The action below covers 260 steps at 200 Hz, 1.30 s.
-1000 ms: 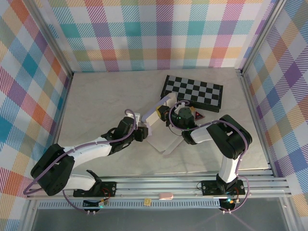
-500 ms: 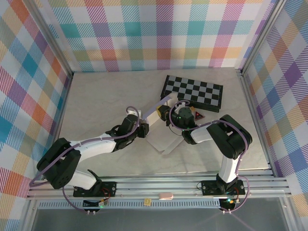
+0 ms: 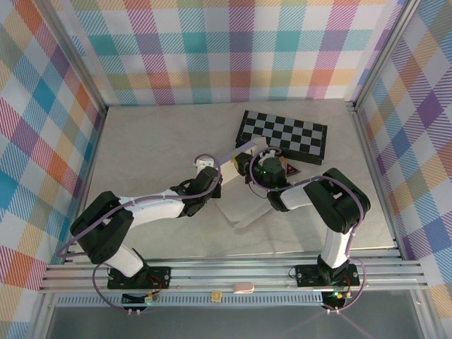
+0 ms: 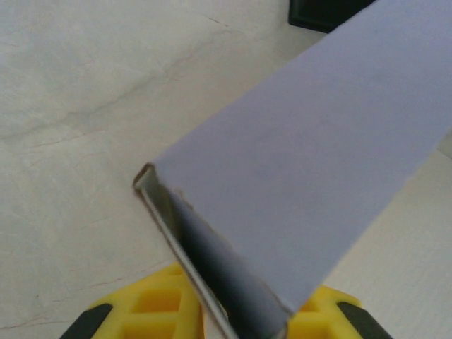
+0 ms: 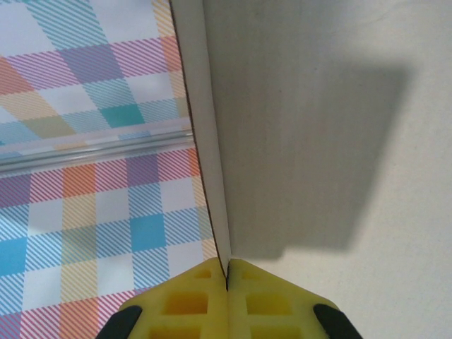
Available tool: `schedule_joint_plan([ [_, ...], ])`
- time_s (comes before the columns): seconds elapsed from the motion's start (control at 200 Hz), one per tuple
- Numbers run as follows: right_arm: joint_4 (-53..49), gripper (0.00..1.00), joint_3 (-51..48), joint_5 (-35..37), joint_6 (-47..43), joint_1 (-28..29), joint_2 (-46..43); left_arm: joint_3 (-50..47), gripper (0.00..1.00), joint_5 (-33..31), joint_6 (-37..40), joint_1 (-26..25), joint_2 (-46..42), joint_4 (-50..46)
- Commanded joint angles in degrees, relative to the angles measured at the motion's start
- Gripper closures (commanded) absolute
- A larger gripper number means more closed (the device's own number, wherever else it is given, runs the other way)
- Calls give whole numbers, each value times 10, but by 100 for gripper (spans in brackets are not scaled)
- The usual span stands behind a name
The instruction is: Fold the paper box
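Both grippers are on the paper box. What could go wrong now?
The left gripper and right gripper both pinch thin panels of the pale lavender cardboard box; pulling apart could tear or crease it.
The black-and-grey checkerboard lies just behind the box; a swinging flap might catch it.

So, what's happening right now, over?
Left gripper pinching a lavender flap. Right gripper shut on a panel edge. Paper box partly folded, flap raised. Checkerboard close behind it.

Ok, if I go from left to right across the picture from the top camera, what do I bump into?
First the left plaid wall → left arm → paper box → right arm → right plaid wall. The checkerboard overlaps the box and right arm, so I skipped it.
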Motion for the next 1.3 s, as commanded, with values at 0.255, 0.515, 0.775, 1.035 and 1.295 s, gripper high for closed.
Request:
schedule_joint_plan([
  [0.255, -52, 100, -4, -35, 10, 15, 9, 33, 99, -10, -4, -17, 53, -28],
  [0.515, -53, 100, -3, -32, 12, 15, 7, 39, 85, -12, -8, -20, 75, -40],
  [0.775, -56, 100, -4, -30, 12, 15, 5, 48, 83, -15, -11, -21, 95, -43],
  [1.035, -62, 100, -2, -29, 13, 14, 1, 71, 100, -29, -14, -21, 117, -78],
  [1.295, -73, 100, -2, -24, 12, 15, -6, 155, 100, -146, -104, -23, 153, -276],
])
